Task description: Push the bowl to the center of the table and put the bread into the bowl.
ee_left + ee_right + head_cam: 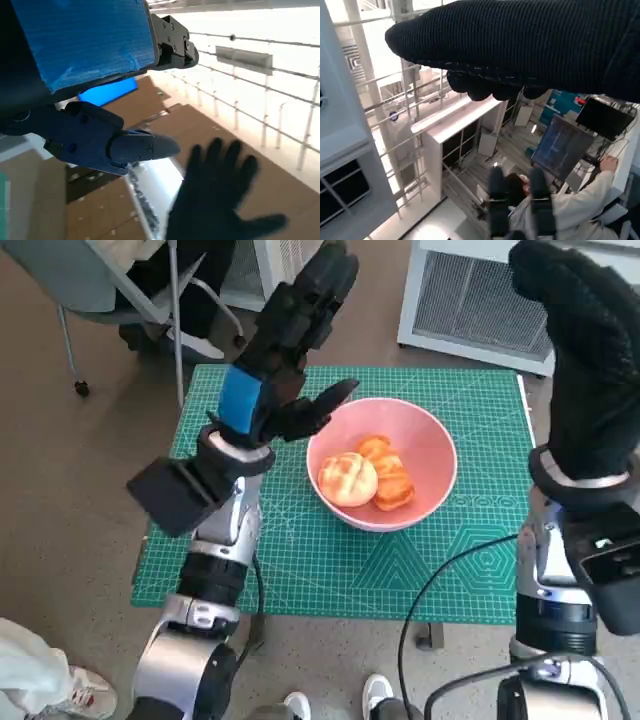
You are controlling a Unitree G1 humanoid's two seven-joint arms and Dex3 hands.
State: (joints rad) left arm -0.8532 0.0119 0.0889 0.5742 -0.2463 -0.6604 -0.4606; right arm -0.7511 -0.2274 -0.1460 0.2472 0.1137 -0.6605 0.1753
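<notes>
We see a pink bowl [428, 455] holding golden-brown bread [348, 479] on a green mat [300, 560] with pale grid lines.

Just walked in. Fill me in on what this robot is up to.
A pink bowl sits near the middle of the green mat with bread already inside it. Neither robot hand holds anything: the left hand is raised above the mat beside the bowl with its fingers apart, and the right hand is lifted high at the mat's right side. The job looks done.
</notes>
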